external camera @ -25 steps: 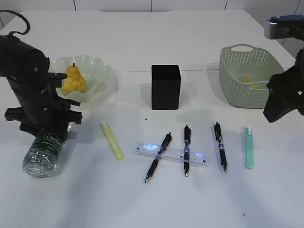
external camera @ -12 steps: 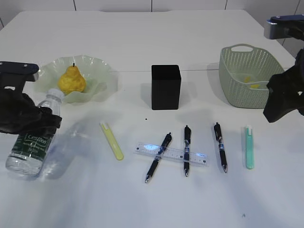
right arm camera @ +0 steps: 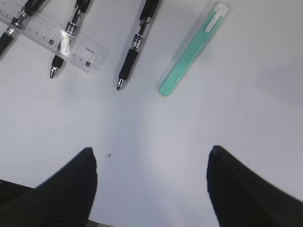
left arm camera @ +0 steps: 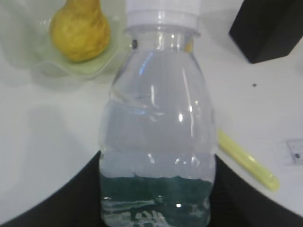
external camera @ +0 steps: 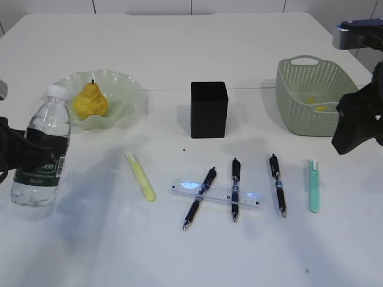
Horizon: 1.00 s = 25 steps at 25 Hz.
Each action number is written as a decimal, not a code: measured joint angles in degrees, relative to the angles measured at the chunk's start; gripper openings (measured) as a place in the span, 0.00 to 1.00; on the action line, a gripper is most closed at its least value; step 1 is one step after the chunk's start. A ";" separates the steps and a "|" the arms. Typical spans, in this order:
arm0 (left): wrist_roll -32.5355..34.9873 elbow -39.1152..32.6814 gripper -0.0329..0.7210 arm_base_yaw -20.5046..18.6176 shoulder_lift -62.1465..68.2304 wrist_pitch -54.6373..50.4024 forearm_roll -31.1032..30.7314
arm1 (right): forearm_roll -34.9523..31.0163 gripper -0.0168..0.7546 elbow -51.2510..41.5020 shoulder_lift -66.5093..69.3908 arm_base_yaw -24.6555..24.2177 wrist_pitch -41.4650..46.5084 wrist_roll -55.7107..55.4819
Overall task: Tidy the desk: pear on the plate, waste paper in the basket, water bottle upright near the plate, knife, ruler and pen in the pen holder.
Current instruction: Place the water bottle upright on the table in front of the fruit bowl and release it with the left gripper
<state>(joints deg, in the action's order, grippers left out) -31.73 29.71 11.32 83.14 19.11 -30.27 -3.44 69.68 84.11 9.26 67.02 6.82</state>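
My left gripper (external camera: 36, 149) is shut on the water bottle (external camera: 40, 156), holding it upright by the dark green label at the desk's left edge, in front of the plate (external camera: 128, 89). The left wrist view shows the bottle (left arm camera: 156, 118) between the black fingers (left arm camera: 71, 198). The pear (external camera: 90, 100) sits on the plate. The waste paper (external camera: 321, 108) lies in the basket (external camera: 299, 116). Pens (external camera: 235, 188), the ruler (external camera: 215, 193), a yellow knife (external camera: 140, 177) and a teal knife (external camera: 314, 185) lie in front of the pen holder (external camera: 209, 109). My right gripper (right arm camera: 151, 161) hangs open and empty.
The right arm (external camera: 356, 125) hovers in front of the basket, just right of the teal knife (right arm camera: 191, 49). Two pens cross the ruler (right arm camera: 52, 38); a third pen (right arm camera: 135, 42) lies apart. The white desk (external camera: 179, 257) shows bare along its front.
The bottle went from lying on its side under the left arm to standing upright in the left gripper, which drew back to the left. The right arm has stayed still.
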 joint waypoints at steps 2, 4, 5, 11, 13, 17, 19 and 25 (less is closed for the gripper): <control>0.00 -0.58 0.55 -0.12 0.11 5.94 -1.28 | 0.00 0.72 0.00 0.00 0.00 0.00 0.00; 0.00 -0.58 0.55 -0.17 0.73 11.84 -3.18 | -0.14 0.72 0.00 0.00 0.00 0.00 0.00; 0.48 -0.58 0.55 -0.17 0.99 14.55 -3.87 | -0.24 0.72 0.00 0.00 0.00 0.00 0.00; 3.55 -0.58 0.55 -0.17 2.29 17.85 -4.24 | -0.36 0.72 0.00 0.00 0.00 0.50 0.00; 3.79 -0.58 0.55 -0.17 2.29 17.94 -2.23 | -0.36 0.72 0.00 0.00 0.00 0.61 0.00; 8.20 -0.58 0.55 -0.26 5.03 22.00 1.70 | -0.36 0.72 0.00 0.00 0.00 0.61 0.00; 10.59 -0.58 0.55 -0.29 7.91 26.47 2.04 | -0.36 0.72 0.00 0.00 0.00 0.61 0.00; 12.80 -0.58 0.55 -3.05 16.89 42.02 2.78 | -0.36 0.72 0.00 0.00 0.00 0.61 0.00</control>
<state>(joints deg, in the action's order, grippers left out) -18.93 29.13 8.27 100.03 61.14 -27.49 -3.80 69.68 84.11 9.26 67.63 6.82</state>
